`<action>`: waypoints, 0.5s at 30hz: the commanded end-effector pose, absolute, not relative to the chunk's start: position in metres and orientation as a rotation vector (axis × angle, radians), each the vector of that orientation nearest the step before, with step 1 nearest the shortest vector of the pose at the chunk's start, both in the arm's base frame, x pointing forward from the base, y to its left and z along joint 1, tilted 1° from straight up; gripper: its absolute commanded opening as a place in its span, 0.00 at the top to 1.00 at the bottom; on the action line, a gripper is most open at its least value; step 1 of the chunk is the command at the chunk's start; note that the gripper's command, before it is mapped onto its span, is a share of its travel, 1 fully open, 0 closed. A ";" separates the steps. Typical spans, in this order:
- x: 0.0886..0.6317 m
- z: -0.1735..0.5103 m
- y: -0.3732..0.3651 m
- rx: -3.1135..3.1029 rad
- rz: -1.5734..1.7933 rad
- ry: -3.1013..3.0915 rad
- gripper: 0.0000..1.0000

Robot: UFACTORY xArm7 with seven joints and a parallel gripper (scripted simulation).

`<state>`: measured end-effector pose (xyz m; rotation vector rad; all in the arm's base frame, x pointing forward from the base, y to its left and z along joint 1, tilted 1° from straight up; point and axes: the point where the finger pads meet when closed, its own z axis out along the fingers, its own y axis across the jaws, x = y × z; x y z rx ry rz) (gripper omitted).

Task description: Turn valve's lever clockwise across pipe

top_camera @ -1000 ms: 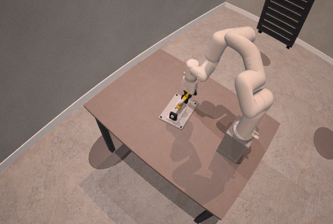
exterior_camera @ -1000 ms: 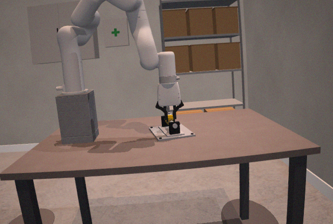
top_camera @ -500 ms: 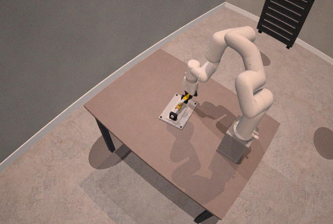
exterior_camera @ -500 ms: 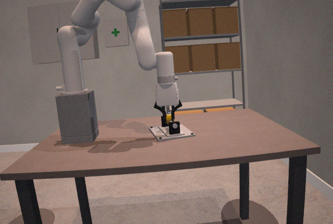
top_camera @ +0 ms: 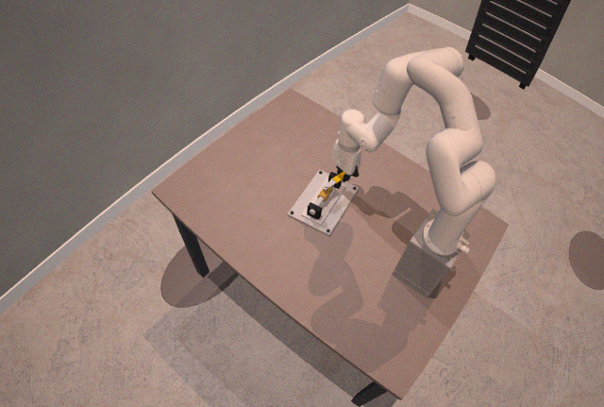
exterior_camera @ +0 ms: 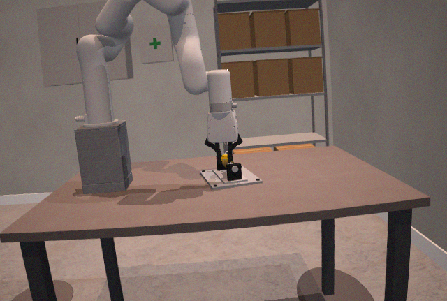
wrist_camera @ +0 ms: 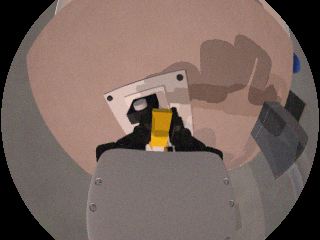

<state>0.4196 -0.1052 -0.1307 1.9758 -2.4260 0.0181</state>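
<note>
Pincer (exterior_camera: 223, 153) clamped on yellow lever (wrist_camera: 160, 128).

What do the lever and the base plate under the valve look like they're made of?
Lever: smooth yellow, likely painted metal or plastic; gripper is clamped on it. Base plate: pale grey, matte, dark corner screws, probably metal.
</note>
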 end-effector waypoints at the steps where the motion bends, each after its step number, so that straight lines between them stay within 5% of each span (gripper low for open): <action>1: 0.418 -0.130 -0.105 1.930 0.021 -2.464 1.00; 15: 0.412 -0.130 -0.103 1.849 0.022 -2.526 1.00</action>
